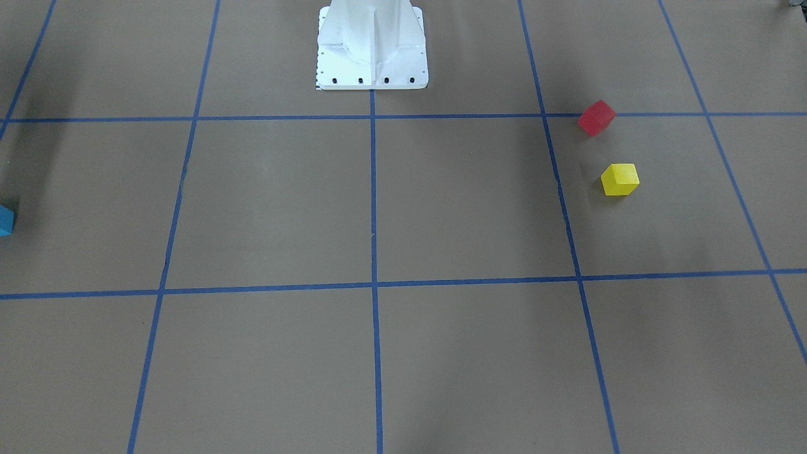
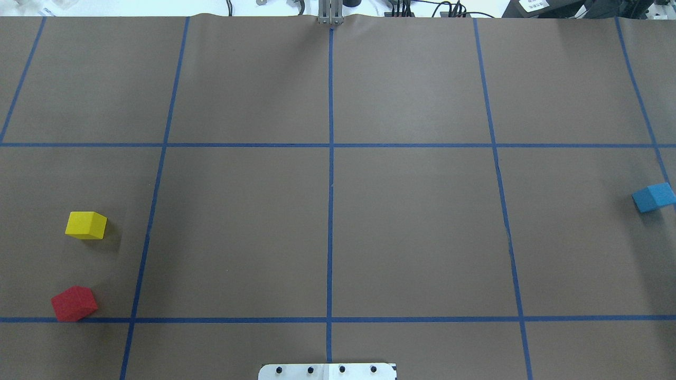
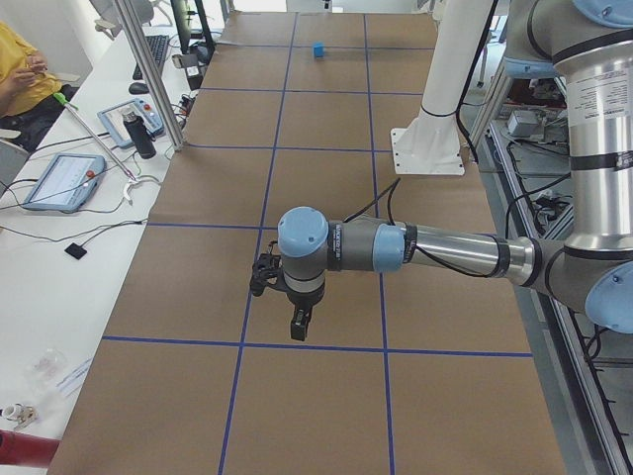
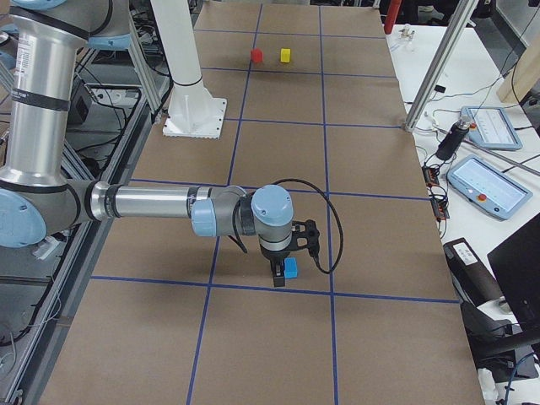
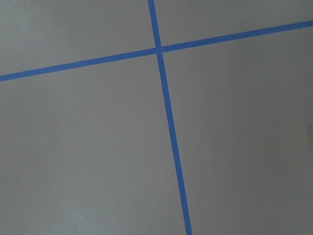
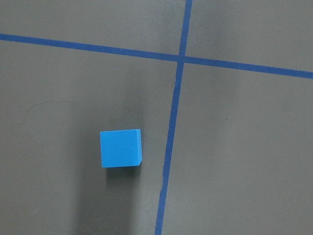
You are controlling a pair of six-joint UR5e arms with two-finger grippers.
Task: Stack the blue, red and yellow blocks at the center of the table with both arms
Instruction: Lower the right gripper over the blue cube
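Right hand [image 4: 279, 278] near blue block [image 4: 290, 269]; left hand [image 3: 299, 327] above table [image 3: 326, 416]; grips indiscernible.

Two blocks [image 2: 86, 225] [image 2: 74, 303] left, third block [image 2: 654, 197] right

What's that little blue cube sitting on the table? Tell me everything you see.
The small blue cube looks like a plain, matte, solid-coloured block with crisp edges and no markings. It sits flat on the brown paper-covered table, far on the robot's right side, close beside a blue tape line but off it. Only the table touches it; nothing is stacked on it.
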